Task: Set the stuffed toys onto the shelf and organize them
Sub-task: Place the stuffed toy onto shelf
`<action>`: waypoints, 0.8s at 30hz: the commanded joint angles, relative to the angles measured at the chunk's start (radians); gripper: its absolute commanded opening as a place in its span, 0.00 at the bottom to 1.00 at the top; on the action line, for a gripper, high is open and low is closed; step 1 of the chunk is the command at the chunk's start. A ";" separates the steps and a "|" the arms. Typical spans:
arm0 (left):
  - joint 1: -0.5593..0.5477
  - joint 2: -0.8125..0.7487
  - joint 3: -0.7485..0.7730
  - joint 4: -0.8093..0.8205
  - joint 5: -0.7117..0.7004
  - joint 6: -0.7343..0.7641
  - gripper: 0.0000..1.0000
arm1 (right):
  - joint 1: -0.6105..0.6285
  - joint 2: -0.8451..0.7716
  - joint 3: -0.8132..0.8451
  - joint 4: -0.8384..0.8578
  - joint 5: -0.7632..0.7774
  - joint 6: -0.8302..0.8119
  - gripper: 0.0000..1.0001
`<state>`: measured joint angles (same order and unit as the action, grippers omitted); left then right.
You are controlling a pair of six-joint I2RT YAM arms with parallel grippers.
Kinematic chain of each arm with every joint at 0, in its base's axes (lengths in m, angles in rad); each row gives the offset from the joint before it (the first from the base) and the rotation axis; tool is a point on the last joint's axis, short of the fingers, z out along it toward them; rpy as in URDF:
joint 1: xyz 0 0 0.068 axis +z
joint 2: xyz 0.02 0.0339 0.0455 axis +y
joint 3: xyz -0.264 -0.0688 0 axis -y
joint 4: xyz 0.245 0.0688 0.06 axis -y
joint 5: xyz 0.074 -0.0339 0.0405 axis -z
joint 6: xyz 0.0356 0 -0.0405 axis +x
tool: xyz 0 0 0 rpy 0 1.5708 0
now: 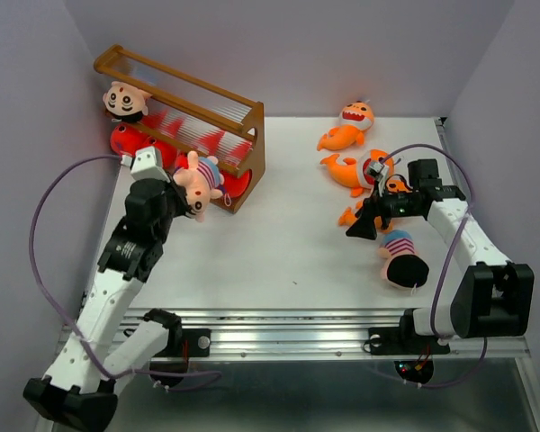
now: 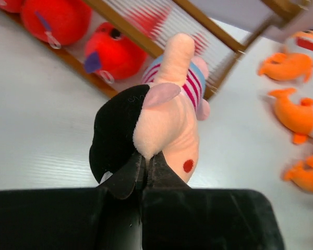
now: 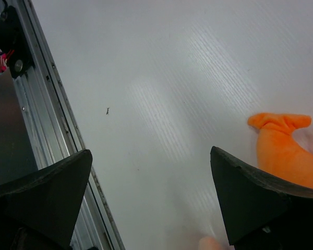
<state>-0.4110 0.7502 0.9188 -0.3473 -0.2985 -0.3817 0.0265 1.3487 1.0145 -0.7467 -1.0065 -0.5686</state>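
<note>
The brown wooden shelf (image 1: 218, 97) stands at the back left, with red sharks (image 1: 129, 141) on its lowest tier and a cartoon boy (image 1: 124, 101) at its left end. My left gripper (image 1: 185, 194) is shut on another black-haired boy in a striped shirt (image 1: 202, 178), held by the head just in front of the shelf. In the left wrist view the gripper (image 2: 146, 162) pinches this boy (image 2: 169, 112). My right gripper (image 1: 367, 219) is open and empty, held above the table by an orange shark (image 1: 358, 212); in its wrist view (image 3: 151, 177) that shark's tail (image 3: 281, 143) and part of its body show.
Two more orange sharks (image 1: 346, 127) (image 1: 353, 170) lie at the back right. A boy toy (image 1: 403, 259) lies on the table near my right arm. The table's metal front rail (image 3: 47, 104) is well away from my right gripper. Red sharks (image 2: 112, 49) sit behind the shelf's lower rail (image 2: 78, 65).
</note>
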 commanded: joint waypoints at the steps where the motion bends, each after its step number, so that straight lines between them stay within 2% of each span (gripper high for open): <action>1: 0.249 0.107 0.089 0.108 0.203 0.112 0.00 | -0.020 -0.029 -0.024 0.033 -0.095 -0.040 1.00; 3: 0.343 0.149 0.106 0.148 0.290 0.103 0.00 | -0.020 -0.037 -0.030 0.032 -0.102 -0.042 1.00; 4: 0.382 0.175 0.107 0.201 0.393 0.089 0.00 | -0.020 -0.045 -0.039 0.033 -0.104 -0.043 1.00; 5: 0.456 0.184 0.107 0.227 0.438 0.052 0.00 | -0.020 -0.048 -0.042 0.033 -0.104 -0.047 1.00; 6: 0.483 0.204 0.110 0.273 0.516 0.031 0.00 | -0.020 -0.049 -0.042 0.033 -0.106 -0.047 1.00; 10: 0.563 0.253 0.129 0.327 0.642 -0.048 0.00 | -0.020 -0.049 -0.042 0.033 -0.098 -0.045 1.00; 15: 0.621 0.282 0.126 0.340 0.708 -0.095 0.00 | -0.020 -0.056 -0.047 0.035 -0.093 -0.050 1.00; 17: 0.635 0.293 0.112 0.416 0.734 -0.134 0.00 | -0.020 -0.056 -0.047 0.036 -0.092 -0.048 1.00; 24: 0.663 0.435 0.156 0.521 0.756 -0.235 0.00 | -0.020 -0.056 -0.048 0.035 -0.078 -0.053 1.00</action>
<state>0.2363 1.1378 1.0164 0.0372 0.4091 -0.5419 0.0074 1.3216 0.9672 -0.7399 -1.0733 -0.5999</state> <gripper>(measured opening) 0.048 0.998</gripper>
